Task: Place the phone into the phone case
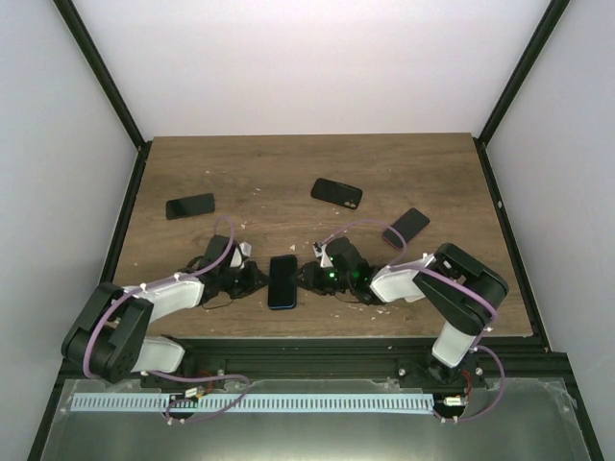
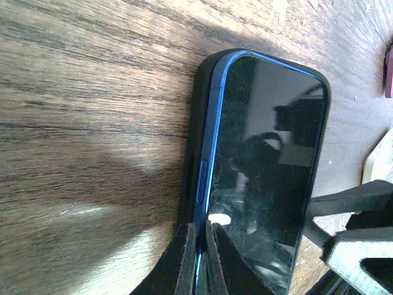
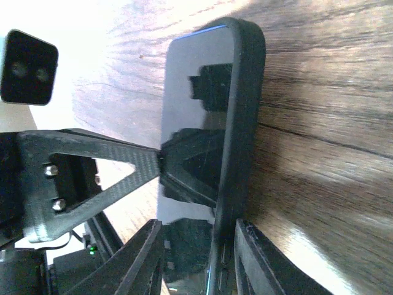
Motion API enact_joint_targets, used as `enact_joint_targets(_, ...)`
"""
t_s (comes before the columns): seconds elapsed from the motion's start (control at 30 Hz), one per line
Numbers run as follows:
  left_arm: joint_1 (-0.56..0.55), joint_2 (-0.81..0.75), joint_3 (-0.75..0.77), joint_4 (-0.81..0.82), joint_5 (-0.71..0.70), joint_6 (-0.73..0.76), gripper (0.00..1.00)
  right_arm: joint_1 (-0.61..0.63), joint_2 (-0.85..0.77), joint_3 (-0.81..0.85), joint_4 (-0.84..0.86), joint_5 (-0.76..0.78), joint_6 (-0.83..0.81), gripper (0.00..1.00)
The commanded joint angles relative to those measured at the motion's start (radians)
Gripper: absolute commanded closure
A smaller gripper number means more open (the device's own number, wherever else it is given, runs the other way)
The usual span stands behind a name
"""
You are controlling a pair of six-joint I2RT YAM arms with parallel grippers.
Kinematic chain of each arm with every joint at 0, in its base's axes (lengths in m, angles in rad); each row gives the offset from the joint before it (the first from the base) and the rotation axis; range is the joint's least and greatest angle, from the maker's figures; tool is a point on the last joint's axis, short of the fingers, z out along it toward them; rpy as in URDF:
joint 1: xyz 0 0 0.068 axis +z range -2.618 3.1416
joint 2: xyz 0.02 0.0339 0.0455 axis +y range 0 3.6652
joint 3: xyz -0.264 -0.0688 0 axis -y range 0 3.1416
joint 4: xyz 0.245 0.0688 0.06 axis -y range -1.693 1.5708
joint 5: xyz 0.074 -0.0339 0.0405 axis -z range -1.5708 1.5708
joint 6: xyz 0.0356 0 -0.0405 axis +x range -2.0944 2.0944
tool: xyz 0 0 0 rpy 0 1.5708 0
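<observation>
The phone (image 1: 282, 281) lay screen-up near the front middle of the table (image 1: 288, 163), lengthwise front to back, with one arm reaching in from each side. It sat in the black case (image 2: 199, 92). On the left side its blue edge still showed above the case wall. On the right side the case rim wrapped over the edge, and only a thin blue line showed at the far corner. The left gripper (image 2: 198, 227) met the phone's left long side. Its fingers (image 2: 184, 264) were drawn close together, with the blue edge pinched in the thin slit between them, one finger against the case wall and the other on the glass. The right gripper (image 3: 198, 224) straddled the opposite long side. Its fingers (image 3: 144, 258) stood moderately apart, one over the screen and one outside the case wall. Whether they pressed on the case could not be told. In the right wrist view, the tip of the left gripper touched the phone's far edge and was mirrored in the glass. Farther back on the table, well apart from each other, lay a left slab (image 1: 190, 206), a middle slab (image 1: 336, 193) and a right slab (image 1: 406, 227). All three were black, and it was unclear whether they were phones or cases.
</observation>
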Motion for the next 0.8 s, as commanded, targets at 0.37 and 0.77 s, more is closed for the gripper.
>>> enact_joint_targets(0.37, -0.01, 0.001, -0.083, 0.021, 0.053, -0.067, 0.92, 0.003, 0.036, -0.002, 0.291, -0.095, 0.098, 0.65)
enact_joint_targets(0.77, -0.009, -0.004, -0.112, 0.043, 0.045, -0.079, 0.94, 0.001, 0.112, 0.024, 0.468, -0.163, 0.165, 0.64)
